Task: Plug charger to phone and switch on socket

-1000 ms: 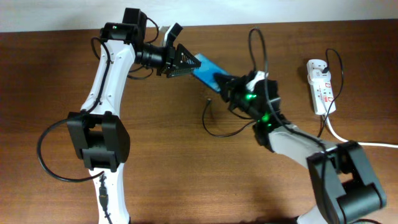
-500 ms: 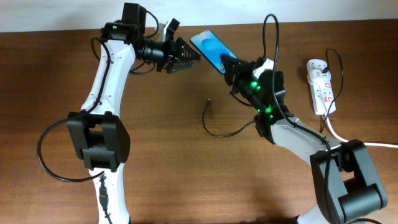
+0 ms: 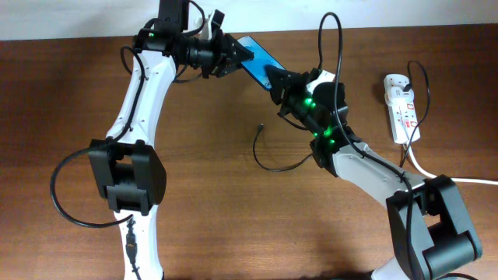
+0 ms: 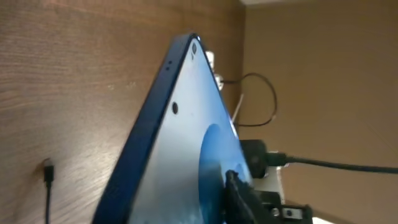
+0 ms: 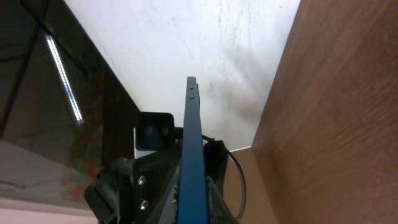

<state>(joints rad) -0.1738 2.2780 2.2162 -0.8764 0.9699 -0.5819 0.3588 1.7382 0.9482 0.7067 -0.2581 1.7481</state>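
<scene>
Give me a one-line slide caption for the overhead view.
Right gripper holds the phone up to the left gripper; the charger lies unplugged on the table.

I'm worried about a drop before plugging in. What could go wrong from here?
1. The phone is tilted up above the table, pinched near one end by the right end effector; it might pivot or slip.
2. The left end effector sits right at the phone's other end; a nudge could knock it loose.
3. The charger lies on the table, held by neither arm; fetching it may leave the phone on one grip.
</scene>
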